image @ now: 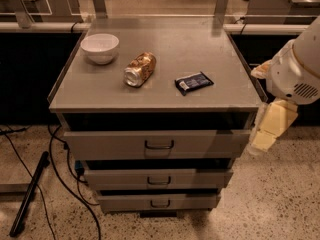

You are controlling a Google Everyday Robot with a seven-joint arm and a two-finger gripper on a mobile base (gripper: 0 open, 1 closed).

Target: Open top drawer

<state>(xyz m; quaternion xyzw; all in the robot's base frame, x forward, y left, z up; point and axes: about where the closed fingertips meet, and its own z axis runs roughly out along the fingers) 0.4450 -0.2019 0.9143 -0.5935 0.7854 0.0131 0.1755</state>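
The top drawer [110, 144] is the widest grey front of three, just under the cabinet top, with a dark wire pull handle [159, 145] at its centre. A dark gap shows above the drawer front. My gripper [264, 136] is cream-coloured and hangs from the white arm [295, 74] at the right. It sits just off the cabinet's front right corner, level with the top drawer's right end and far right of the handle. It holds nothing.
On the cabinet top [200, 49] are a white bowl [100, 47], a tipped can [140, 69] and a dark snack packet [194, 82]. Two narrower drawers [200, 178] lie below. Cables [60, 169] and a black bar [29, 194] lie on the floor at the left.
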